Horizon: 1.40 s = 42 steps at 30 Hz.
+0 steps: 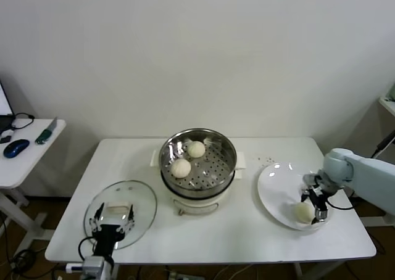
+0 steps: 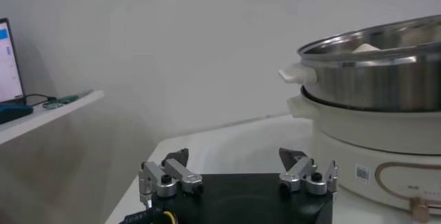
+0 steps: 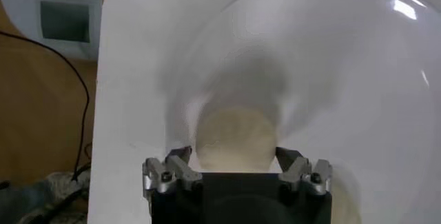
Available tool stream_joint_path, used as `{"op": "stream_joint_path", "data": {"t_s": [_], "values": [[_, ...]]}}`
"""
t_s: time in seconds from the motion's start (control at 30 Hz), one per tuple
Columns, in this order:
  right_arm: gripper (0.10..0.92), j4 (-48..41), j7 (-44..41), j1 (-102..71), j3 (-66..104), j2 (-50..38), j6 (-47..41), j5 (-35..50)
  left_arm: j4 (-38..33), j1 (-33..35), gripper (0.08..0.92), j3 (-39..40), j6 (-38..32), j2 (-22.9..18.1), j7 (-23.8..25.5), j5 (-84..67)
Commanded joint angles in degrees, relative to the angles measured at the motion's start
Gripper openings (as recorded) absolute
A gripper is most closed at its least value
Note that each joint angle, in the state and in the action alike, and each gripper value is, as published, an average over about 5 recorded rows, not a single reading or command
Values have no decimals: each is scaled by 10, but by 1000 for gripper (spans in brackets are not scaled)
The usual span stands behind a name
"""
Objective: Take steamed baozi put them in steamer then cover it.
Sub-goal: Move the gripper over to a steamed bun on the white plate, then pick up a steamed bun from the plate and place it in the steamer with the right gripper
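Two steamed baozi (image 1: 196, 148) (image 1: 181, 168) lie in the steamer (image 1: 228, 147), a shiny perforated basket on a cream pot base at the table's middle. A third baozi (image 1: 302, 213) (image 3: 236, 136) rests on the white plate (image 1: 278, 184) at the right. My right gripper (image 1: 313, 207) (image 3: 234, 153) is down around it, open, one finger close to each side. The cover (image 1: 139, 197), a glass lid with a cream handle, lies flat at the front left. My left gripper (image 1: 114, 217) (image 2: 234, 155) hovers open well above the table, holding nothing. The steamer (image 2: 386, 74) stands at the right side of the left wrist view.
A small side table (image 1: 24, 150) with a mouse and cables stands beyond the table's left edge. The plate (image 3: 344, 74) sits near the table's right front edge, with floor and cables below it.
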Motion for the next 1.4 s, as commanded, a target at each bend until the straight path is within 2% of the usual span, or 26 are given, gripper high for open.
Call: {"op": "stream_joint_path", "data": {"t_s": [0.03, 0.3, 0.47, 0.7, 0.83, 1.1, 1.4], "values": [[783, -23, -3, -19, 16, 20, 3, -9, 1, 1, 823, 0, -1, 0, 0, 0], [713, -18, -10, 27, -13, 20, 26, 4, -4, 5, 823, -3, -1, 1, 0, 0], [698, -20, -24, 148, -89, 47, 143, -6, -6, 6, 823, -3, 0, 4, 0, 0], [696, -15, -42, 334, -172, 152, 305, -34, -10, 11, 823, 5, -2, 2, 3, 10], [696, -1, -42, 383, -170, 206, 361, -36, -12, 14, 823, 7, -1, 4, 3, 14], [696, 12, -42, 412, -140, 318, 421, -43, -12, 20, 823, 12, -1, 6, 2, 20], [704, 2, -47, 307, -111, 423, 413, -91, -23, 31, 823, 7, 4, 22, -1, 14]]}}
